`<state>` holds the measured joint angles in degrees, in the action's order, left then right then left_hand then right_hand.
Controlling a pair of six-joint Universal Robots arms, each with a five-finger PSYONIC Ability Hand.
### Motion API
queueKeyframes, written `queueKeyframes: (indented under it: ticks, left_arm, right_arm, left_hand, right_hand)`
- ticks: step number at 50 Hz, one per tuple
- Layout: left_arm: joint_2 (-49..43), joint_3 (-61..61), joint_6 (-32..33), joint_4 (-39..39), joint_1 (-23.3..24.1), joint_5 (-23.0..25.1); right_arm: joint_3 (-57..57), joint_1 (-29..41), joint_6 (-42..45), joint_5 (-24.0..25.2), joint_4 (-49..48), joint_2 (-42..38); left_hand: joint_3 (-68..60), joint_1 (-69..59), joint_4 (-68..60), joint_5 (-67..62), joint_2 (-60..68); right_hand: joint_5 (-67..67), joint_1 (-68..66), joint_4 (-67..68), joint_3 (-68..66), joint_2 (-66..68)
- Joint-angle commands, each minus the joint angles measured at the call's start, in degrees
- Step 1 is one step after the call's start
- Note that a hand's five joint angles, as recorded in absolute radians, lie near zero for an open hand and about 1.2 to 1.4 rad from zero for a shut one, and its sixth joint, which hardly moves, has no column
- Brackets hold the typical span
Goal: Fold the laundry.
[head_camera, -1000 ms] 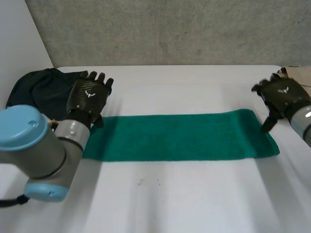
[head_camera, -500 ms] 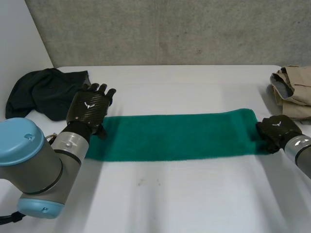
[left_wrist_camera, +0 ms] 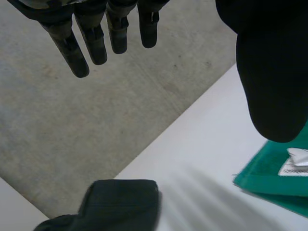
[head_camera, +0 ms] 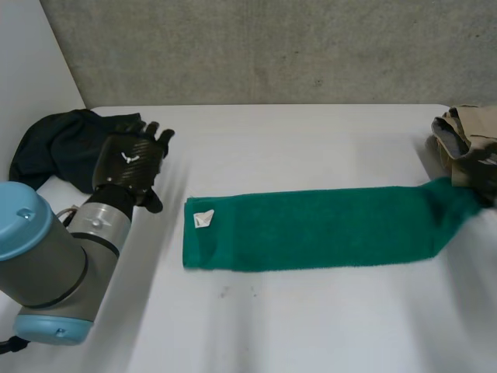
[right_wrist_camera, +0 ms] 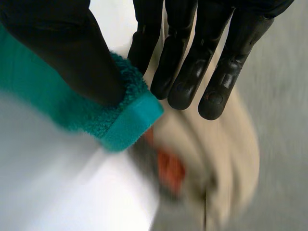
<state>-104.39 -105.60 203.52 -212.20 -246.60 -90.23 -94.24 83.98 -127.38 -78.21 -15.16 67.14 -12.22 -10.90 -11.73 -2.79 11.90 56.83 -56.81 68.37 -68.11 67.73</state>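
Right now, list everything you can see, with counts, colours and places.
towel: one, green, lying as a long strip across the table's middle
label: one, white, on the towel's left end
dark garment: one, near black, crumpled at the table's far left
beige garment: one, beige, bunched at the table's far right
table: one, white
wall: one, grey, behind the table
left arm: one, grey with light-blue cap, near left
left hand: one, black, open, beside the dark garment, apart from the towel
right hand: one, black, pinching the towel's right end
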Motion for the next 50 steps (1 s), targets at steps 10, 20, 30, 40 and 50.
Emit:
queueKeyframes:
  ticks: [10,20,30,40,50]
  left_arm:
    - [4.5,-0.7,-0.3,0.0,-3.4,-0.2]
    - [3.8,-0.7,-0.6,-0.1,-3.2,-0.1]
    - [3.7,0.2,-3.6,-0.1,-0.5,0.0]
    - [-3.1,5.0,-5.5,0.6,9.1,1.9]
    - [-15.0,12.6,-5.1,4.2,14.0,5.1]
  right_arm:
    - [9.8,45.4,-6.9,9.6,-12.4,-7.4]
    - [18.0,53.7,-7.1,8.9,-12.4,-21.2]
    - [10.4,47.6,-21.8,-10.1,-6.6,-7.8]
    - [-2.6,32.2,-32.9,-2.8,3.1,-0.6]
    - [-5.7,30.0,-29.4,-2.8,0.3,-1.0]
  left_hand:
    - [2.2,0.9,1.7,2.8,-1.9]
    - [2.2,0.9,1.7,2.8,-1.9]
    - [2.2,0.9,1.7,2.8,-1.9]
    - [2.2,0.9,1.7,2.8,-1.9]
    - [1.7,0.3,1.2,2.2,-1.3]
  right_hand:
    - [13.2,-23.2,11.6,-11.9,12.3]
    - [-50.8,40.8,-52.3,52.1,-51.7]
    - [-56.8,46.8,-58.4,58.1,-57.7]
    - [-56.8,46.8,-58.4,58.1,-57.7]
    - [-40.3,30.3,-41.8,41.6,-41.2]
